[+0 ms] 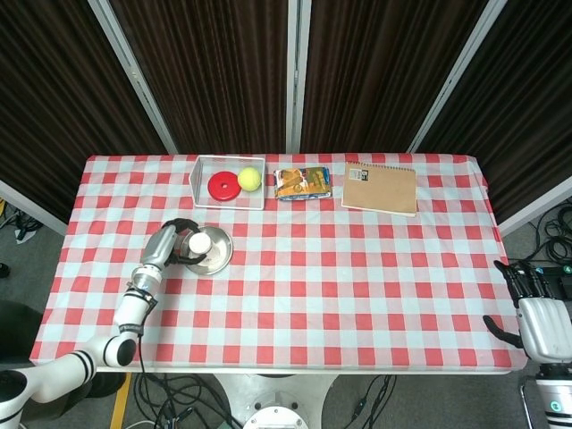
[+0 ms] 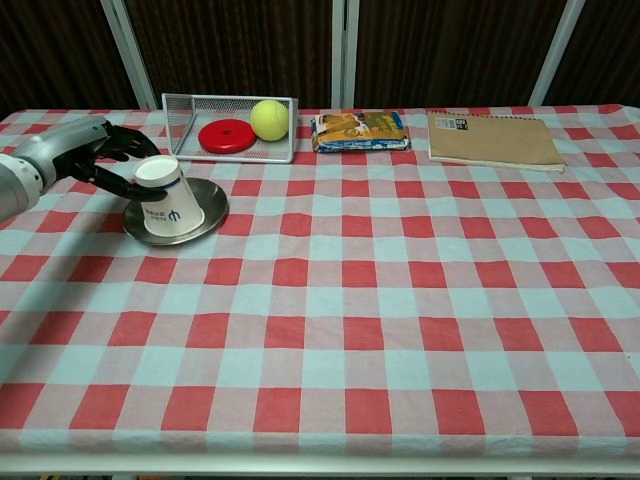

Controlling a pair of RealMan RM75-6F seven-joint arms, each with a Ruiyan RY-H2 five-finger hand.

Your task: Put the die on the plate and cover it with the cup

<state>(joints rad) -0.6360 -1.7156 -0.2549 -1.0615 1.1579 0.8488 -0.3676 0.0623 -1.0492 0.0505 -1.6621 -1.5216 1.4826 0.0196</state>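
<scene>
On the plate [image 2: 212, 203], in front of the wire basket's [image 2: 181, 112] left front corner, the inverted cup [image 2: 170, 205] is held by the left hand [image 2: 92, 152], fingers wrapped around its upturned base. The cup looks slightly tilted, leaning toward the hand, so the rim is probably not yet flat all round. The die is not visible; it is presumably under the cup, but that cannot be confirmed. The cup should be levelled until the rim seats fully inside the plate, then the fingers opened evenly and drawn straight back to avoid tipping it or dragging the plate. The right hand [image 1: 536, 308] is parked off the tabletop's [image 2: 400, 330] edge far from the plate, fingers apart, holding nothing.
</scene>
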